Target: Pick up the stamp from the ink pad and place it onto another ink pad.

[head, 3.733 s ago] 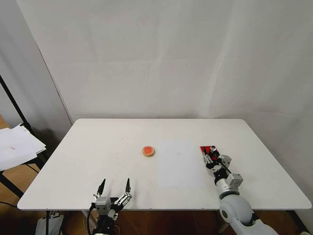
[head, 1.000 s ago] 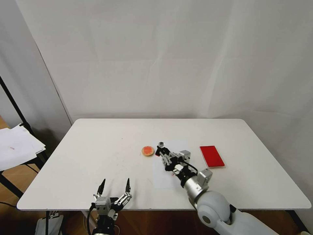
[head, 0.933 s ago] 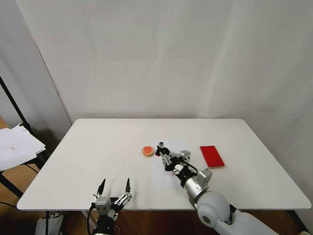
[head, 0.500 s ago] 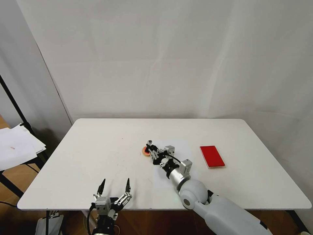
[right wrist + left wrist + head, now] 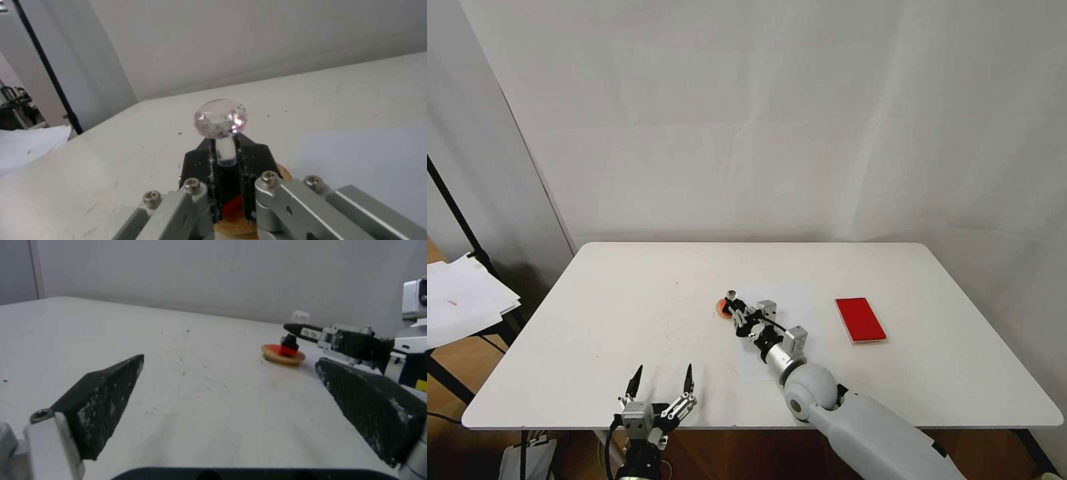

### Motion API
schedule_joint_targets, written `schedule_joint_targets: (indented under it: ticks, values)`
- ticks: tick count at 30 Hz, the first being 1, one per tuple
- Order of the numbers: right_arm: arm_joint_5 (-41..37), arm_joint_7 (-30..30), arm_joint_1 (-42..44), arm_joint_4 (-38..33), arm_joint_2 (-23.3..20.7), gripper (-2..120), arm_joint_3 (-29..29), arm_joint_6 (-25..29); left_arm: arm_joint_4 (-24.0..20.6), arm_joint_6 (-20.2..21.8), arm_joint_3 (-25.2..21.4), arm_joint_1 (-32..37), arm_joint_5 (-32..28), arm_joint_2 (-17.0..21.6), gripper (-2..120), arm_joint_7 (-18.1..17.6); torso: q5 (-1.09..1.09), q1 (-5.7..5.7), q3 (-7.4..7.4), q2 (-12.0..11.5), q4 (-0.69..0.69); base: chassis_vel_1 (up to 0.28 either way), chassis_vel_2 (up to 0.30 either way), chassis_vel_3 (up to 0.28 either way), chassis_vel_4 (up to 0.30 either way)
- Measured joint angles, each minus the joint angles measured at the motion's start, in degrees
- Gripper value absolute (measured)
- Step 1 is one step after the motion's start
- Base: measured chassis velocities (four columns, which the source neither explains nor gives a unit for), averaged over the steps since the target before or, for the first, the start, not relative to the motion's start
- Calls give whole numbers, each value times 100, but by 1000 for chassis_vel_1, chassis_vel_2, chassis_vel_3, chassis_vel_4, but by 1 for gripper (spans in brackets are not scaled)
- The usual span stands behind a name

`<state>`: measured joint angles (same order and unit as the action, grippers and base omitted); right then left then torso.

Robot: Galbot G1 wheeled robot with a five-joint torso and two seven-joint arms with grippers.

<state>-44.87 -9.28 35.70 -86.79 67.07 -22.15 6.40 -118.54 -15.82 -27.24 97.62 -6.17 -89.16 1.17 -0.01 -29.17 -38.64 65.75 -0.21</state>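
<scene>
- The left gripper (image 5: 662,382) hangs at the near edge of the desk (image 5: 627,320), its two dark fingers (image 5: 102,396) spread wide with nothing between them.
- From its wrist view, the bare desk top stretches away between those fingers to the round pad.
- The right gripper (image 5: 735,308) reaches in from the near right across a white sheet of paper (image 5: 800,300) lying on the desk, jaws closed on the stamp (image 5: 732,296).
- The right wrist view shows what the head view cannot: the stamp's clear stem pinched between the black fingertips (image 5: 251,160), with its faceted knob standing free above them.
- The left wrist view best shows the stamp's red base (image 5: 289,349) down on the round ink pad (image 5: 283,355); whether it presses or only touches, I cannot tell.
- In the head view the gripper covers most of that tan-rimmed pad, leaving a sliver at its left edge.
- Farther right, well apart, lies the red rectangular ink pad (image 5: 860,319), bare.
- Count: two pads, one stamp, one sheet, two grippers.
- A stack of papers (image 5: 460,300) sits on a stand off the desk's left side.
</scene>
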Motion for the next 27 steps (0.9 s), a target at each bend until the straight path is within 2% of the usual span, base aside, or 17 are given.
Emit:
schedule_joint_targets:
  ticks: [13, 20, 27]
  values:
    - [-25, -1, -220, 186, 117, 7, -48, -19, 0, 0, 0, 0, 0, 0, 102, 0, 0, 0, 0, 0, 0, 0, 0, 0, 0]
    - [-83, -17, -146, -5, -46, 7, -43, -52, 0, 0, 0, 0, 0, 0, 102, 0, 0, 0, 0, 0, -1, 0, 0, 0, 0]
    - [-86, -30, -62, -6, -24, 7, -30, -52, 0, 0, 0, 0, 0, 0, 102, 0, 1, 0, 0, 0, 0, 0, 0, 0, 0]
